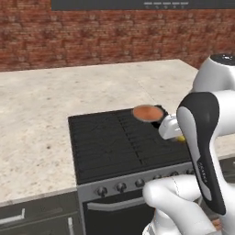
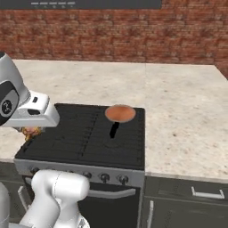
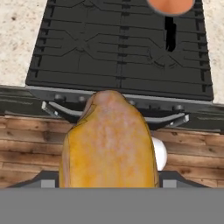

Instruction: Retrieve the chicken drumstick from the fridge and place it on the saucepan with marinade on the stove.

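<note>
A golden-brown chicken drumstick [image 3: 109, 144] looms large at the bottom of the hand view, and my gripper [image 2: 31, 128] is shut on it; the fingertips show on either side of the drumstick. It hangs in the air over the stove's near left corner in the right base view, level with the front edge. The black stove [image 2: 80, 138] lies ahead. On its far right burner sits the saucepan with marinade [image 2: 120, 113], shallow, with orange-brown contents and a short black handle [image 3: 169, 33] pointing toward me. The saucepan [image 1: 148, 113] is across the stove from my gripper. The fridge is out of view.
Beige stone counter [image 1: 41, 114] flanks the stove on both sides, backed by a red brick wall [image 2: 111, 31]. A row of dark knobs [image 2: 104, 177] and an oven handle [image 2: 111, 194] run along the stove's grey front. Dark drawers [image 2: 196, 196] sit beside it. Wooden floor [image 3: 26, 144] lies below.
</note>
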